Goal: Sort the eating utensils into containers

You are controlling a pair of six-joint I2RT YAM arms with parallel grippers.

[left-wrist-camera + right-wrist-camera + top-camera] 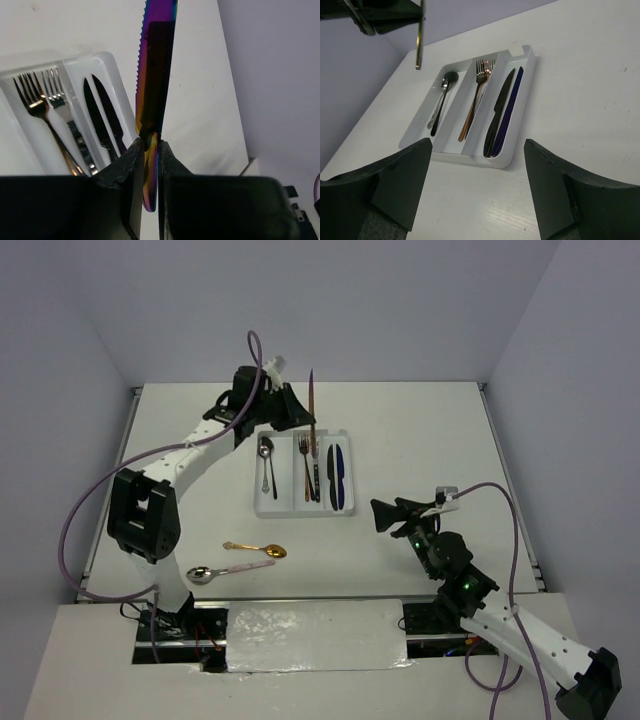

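While left pincer (151,146) clamps knife (156,75) (iridescent), its arm (190,460) stretches forward.

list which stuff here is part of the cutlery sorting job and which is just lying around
Job: iridescent knife in left hand; gold spoon and pink-handled spoon on table; white tray with its spoons, forks, knives.
Not job: purple cables; pale panel between arm bases.

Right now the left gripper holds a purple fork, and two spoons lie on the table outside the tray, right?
Not a fork: the left wrist view shows a serrated purple knife in the left gripper. The gold spoon and silver spoon do lie on the table outside the tray.
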